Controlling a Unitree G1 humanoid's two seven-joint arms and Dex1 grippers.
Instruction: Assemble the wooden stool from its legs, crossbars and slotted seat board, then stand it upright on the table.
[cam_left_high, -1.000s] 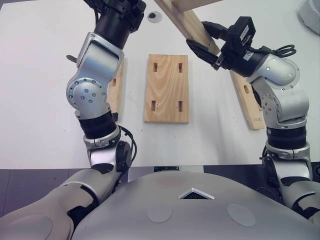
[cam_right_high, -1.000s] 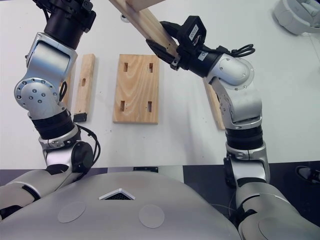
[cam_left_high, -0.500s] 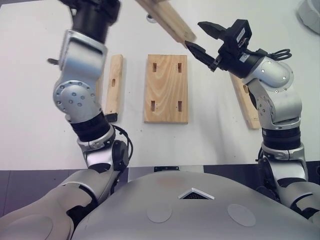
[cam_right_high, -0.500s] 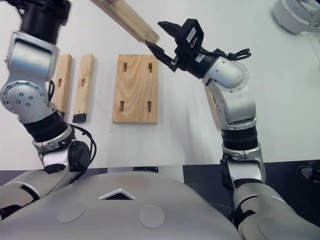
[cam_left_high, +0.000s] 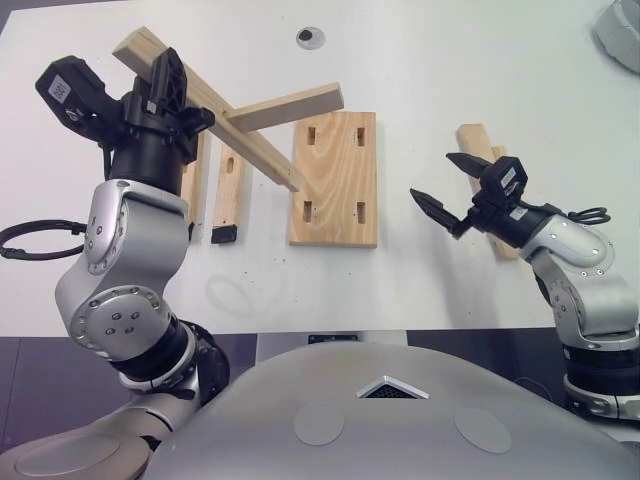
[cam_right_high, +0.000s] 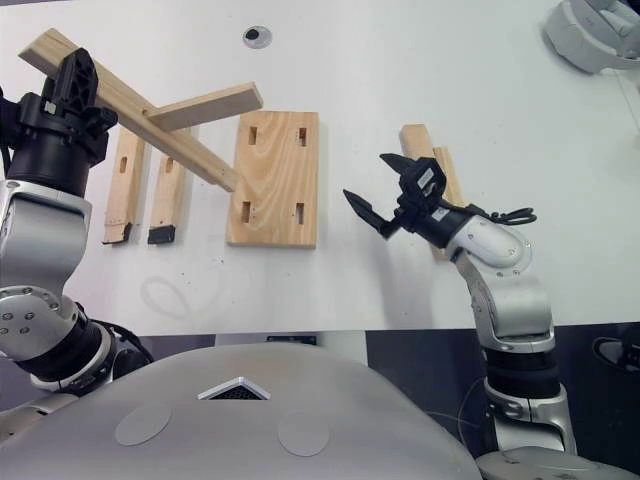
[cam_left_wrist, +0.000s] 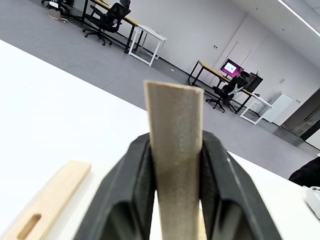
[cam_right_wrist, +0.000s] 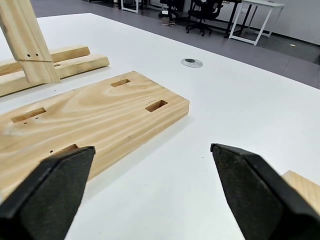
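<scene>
Upper left, the left gripper (cam_left_high: 165, 88) clamps a leg (cam_left_high: 252, 152) with one crossbar (cam_left_high: 290, 105) slotted in, held aloft. At right, the right gripper (cam_left_high: 432, 177) hangs empty, fingers spread. The seat board (cam_left_high: 335, 180) lies flat mid-frame, loose legs (cam_left_high: 229, 178) either side: assembly looks barely begun.

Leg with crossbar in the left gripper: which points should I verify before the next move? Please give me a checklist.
1. Left gripper shut on the leg: ok.
2. Crossbar fully seated in the leg: cannot tell.
3. Right gripper open and empty: ok.
4. Seat board flat on the table, its four slots uncovered: ok.
5. Leg's lower end lined up with a slot: not ok, it hangs at the board's left edge.
</scene>
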